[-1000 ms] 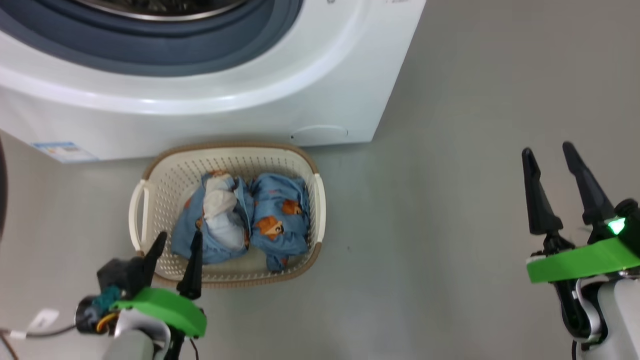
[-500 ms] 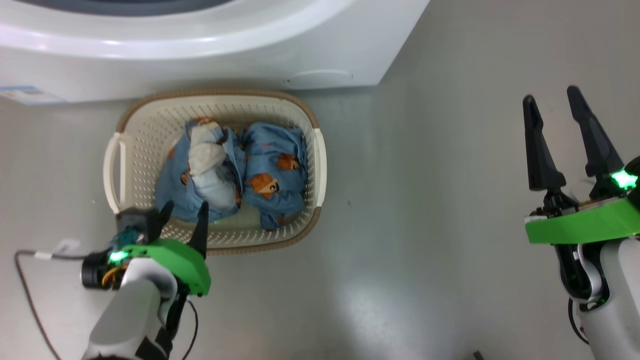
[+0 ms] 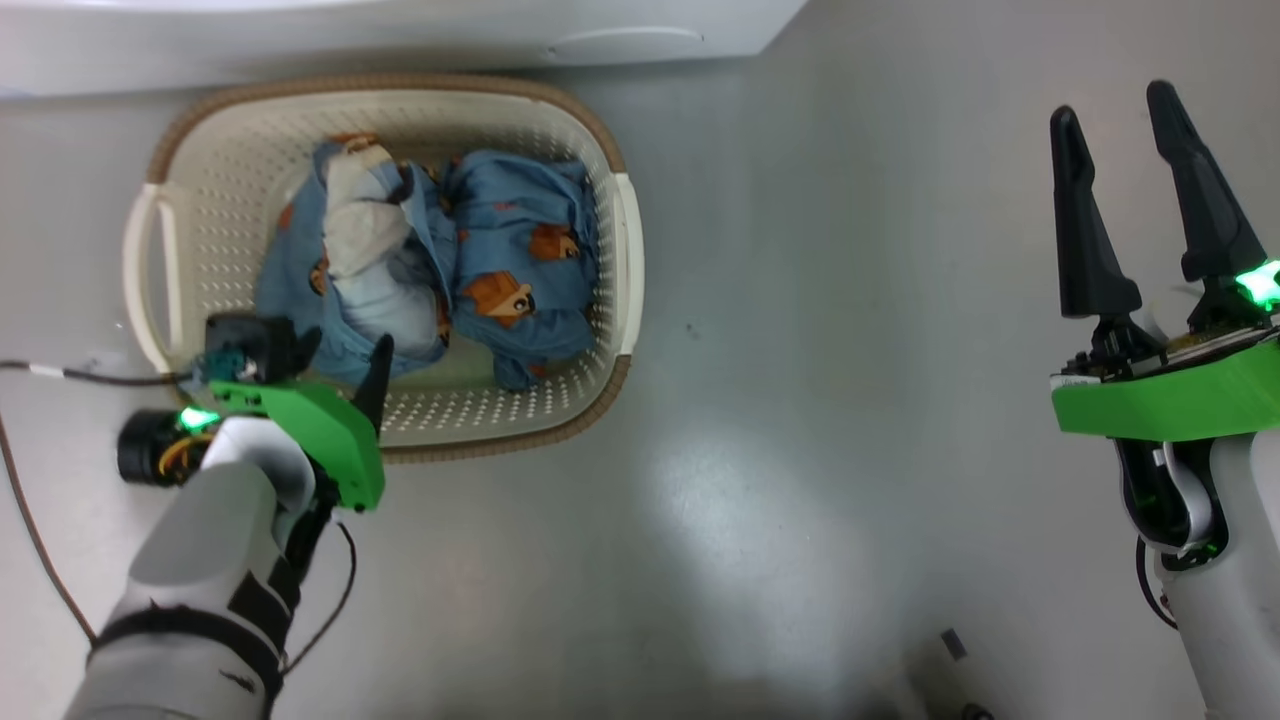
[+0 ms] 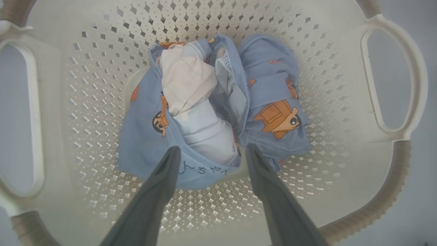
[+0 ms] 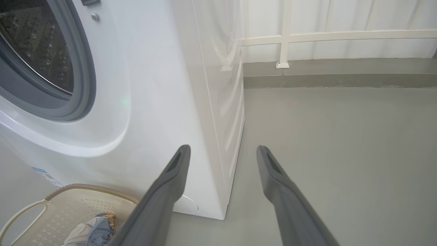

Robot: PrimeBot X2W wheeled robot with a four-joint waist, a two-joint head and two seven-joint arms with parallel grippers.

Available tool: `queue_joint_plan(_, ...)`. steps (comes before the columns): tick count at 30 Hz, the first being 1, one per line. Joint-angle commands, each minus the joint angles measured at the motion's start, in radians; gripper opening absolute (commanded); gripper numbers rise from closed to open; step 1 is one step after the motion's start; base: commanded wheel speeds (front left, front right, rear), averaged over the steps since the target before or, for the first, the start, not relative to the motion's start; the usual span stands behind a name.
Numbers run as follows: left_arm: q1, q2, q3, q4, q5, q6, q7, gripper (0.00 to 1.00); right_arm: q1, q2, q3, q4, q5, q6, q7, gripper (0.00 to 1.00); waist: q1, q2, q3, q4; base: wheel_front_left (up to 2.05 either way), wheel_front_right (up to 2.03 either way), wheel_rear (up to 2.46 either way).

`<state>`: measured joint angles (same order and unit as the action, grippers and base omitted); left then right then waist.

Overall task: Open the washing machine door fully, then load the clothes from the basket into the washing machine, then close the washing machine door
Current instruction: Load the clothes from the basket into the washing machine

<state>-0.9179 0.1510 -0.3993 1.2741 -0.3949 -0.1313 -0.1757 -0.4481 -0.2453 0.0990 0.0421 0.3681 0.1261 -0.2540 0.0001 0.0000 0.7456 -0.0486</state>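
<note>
The washing machine looks open, so that step seems done. The clothes lie in the basket, at 10 o'clock in the head view. The left gripper hangs over them, fingers apart, holding nothing. The right gripper, at 3 o'clock, is spread wide and empty too. Loading and closing are left.

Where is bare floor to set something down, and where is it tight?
Free: the grey floor between the basket and the right gripper, up to the washing machine. Crowded: the basket's middle, filled by the clothes, with the open left gripper over them.
</note>
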Motion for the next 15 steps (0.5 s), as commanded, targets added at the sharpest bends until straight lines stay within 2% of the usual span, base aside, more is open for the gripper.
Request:
queue_joint_plan(1,0.001,0.042,0.013,0.0,-0.001,0.006,0.001,1.0,0.014,-0.006,0.021,-0.027,-0.006,0.005,-0.008,1.0,-0.0001,0.0,0.033,-0.015,0.0,0.0,0.0)
queue_joint_plan(15,-0.101,0.094,0.0,0.015,-0.005,0.041,0.098,1.0,-0.01,0.01,0.033,-0.06,-0.007,0.005,-0.008,1.0,-0.0001,0.0,0.119,-0.066,0.0,0.0,0.0)
